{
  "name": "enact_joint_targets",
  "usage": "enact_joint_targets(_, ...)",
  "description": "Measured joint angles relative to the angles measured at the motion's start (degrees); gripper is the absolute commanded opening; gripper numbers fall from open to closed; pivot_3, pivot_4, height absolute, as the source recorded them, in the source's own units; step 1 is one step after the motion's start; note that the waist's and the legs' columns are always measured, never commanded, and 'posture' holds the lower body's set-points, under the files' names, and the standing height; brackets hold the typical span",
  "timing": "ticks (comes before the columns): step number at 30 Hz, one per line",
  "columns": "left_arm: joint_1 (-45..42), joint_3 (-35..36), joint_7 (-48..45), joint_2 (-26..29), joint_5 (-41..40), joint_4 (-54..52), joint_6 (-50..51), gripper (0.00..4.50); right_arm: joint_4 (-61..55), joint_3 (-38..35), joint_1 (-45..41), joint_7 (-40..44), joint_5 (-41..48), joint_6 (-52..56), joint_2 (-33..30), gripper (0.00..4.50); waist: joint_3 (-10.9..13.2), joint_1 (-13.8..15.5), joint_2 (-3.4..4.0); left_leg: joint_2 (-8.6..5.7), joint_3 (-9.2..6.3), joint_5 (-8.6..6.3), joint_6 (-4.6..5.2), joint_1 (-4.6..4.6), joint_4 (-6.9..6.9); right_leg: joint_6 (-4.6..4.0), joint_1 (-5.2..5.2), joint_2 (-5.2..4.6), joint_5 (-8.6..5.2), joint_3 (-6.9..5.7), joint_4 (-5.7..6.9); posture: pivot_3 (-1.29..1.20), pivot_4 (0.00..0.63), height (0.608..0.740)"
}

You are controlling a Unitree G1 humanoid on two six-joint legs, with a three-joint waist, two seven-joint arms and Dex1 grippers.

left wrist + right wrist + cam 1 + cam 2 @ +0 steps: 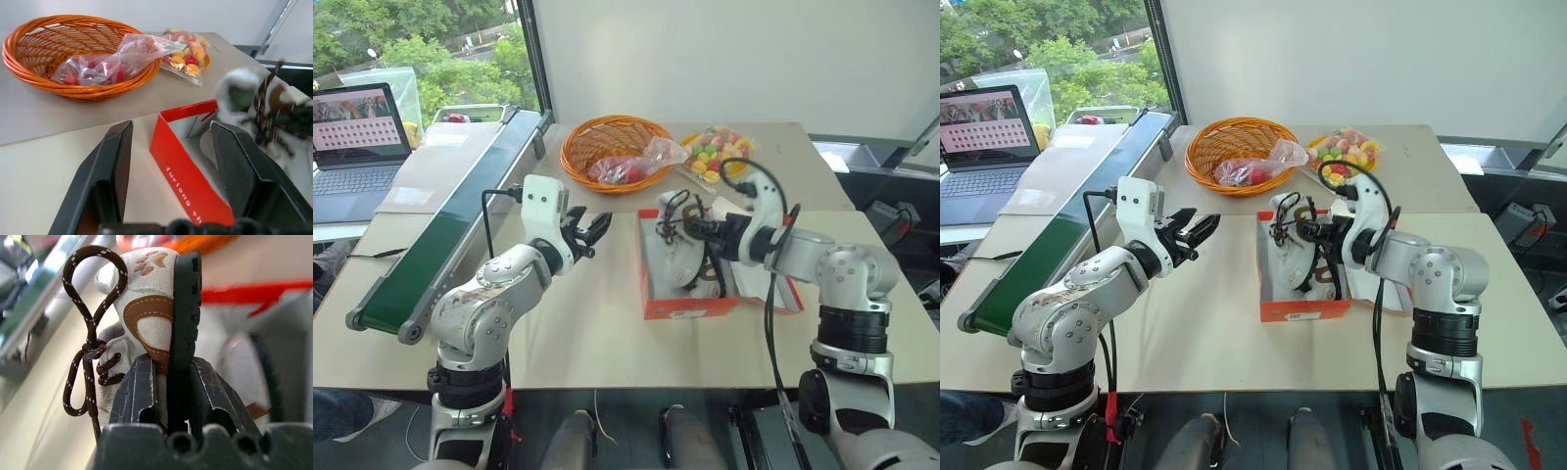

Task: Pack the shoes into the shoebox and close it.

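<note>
The orange-red shoebox (690, 306) stands open on the table in front of me, its white inside showing and its lid (791, 297) lying flat to the right. My right gripper (692, 229) is shut on a white shoe (149, 308) with brown side markings and dark laces, held tilted over the box. A second shoe (681, 259) lies inside the box beneath it, partly hidden. My left gripper (588, 232) hovers open and empty to the left of the box, apart from it, with its fingers (115, 166) pointing at the box's red wall (188, 181).
An orange wicker basket (607, 144) holding a plastic bag of red items (631, 166) stands behind the box. Beside it is a bag of coloured sweets (715, 152). A green conveyor (460, 235) runs along the left, with a laptop (357, 137) beyond.
</note>
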Motion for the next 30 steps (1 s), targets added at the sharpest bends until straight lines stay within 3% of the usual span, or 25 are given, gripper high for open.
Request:
enact_joint_targets(12, 1.4, -0.3, 0.8, 0.4, 2.5, -3.7, 0.0, 2.69, 1.1, 9.3, 1.1, 3.2, -8.7, -4.0, 0.9, 0.46, 0.0, 0.0, 0.00, 0.00, 0.02, 0.00, 0.00, 0.01, 0.00, 0.02, -0.03, 0.00, 0.01, 0.04, 0.00, 0.00, 0.150, 0.740)
enact_joint_targets(25, 2.8, 0.6, 3.6, 0.7, 4.9, -7.1, 1.0, 2.69, 15.8, 25.2, -4.9, 11.6, -28.0, -23.8, 0.3, 0.46, 0.0, -0.2, -0.05, 0.01, 0.07, 0.00, -0.01, 0.41, 0.01, 0.08, 0.36, 0.01, 0.04, 0.09, -0.03, 0.00, 0.150, 0.740)
enact_joint_targets(26, 2.9, 0.6, 3.8, 0.6, 4.9, -7.1, 1.2, 2.71, 16.5, 25.7, -5.0, 12.1, -29.0, -25.0, 0.3, 1.44, 0.0, -0.2, -0.05, 0.02, 0.07, 0.00, -0.01, 0.60, 0.00, 0.14, 0.59, 0.02, 0.01, 0.09, -0.08, 0.00, 0.150, 0.740)
enact_joint_targets(27, 2.9, 0.6, 3.9, 0.6, 5.0, -7.1, 1.3, 2.71, 16.7, 26.1, -5.0, 12.3, -29.9, -25.8, 0.3, 1.61, 0.0, -0.2, -0.05, 0.02, 0.07, -0.01, -0.01, 0.74, -0.02, 0.33, 0.76, 0.02, -0.10, 0.09, -0.13, 0.00, 0.150, 0.740)
enact_joint_targets(30, 2.9, 0.5, 3.8, 0.7, 5.2, -7.1, 1.3, 2.71, 16.9, 27.3, -5.0, 13.6, -32.4, -27.3, 0.3, 2.71, 0.0, -0.1, -0.05, 0.02, 0.07, -0.01, -0.01, 0.94, -0.11, 0.58, 0.96, 0.02, -0.26, 0.09, -0.23, 0.00, 0.150, 0.740)
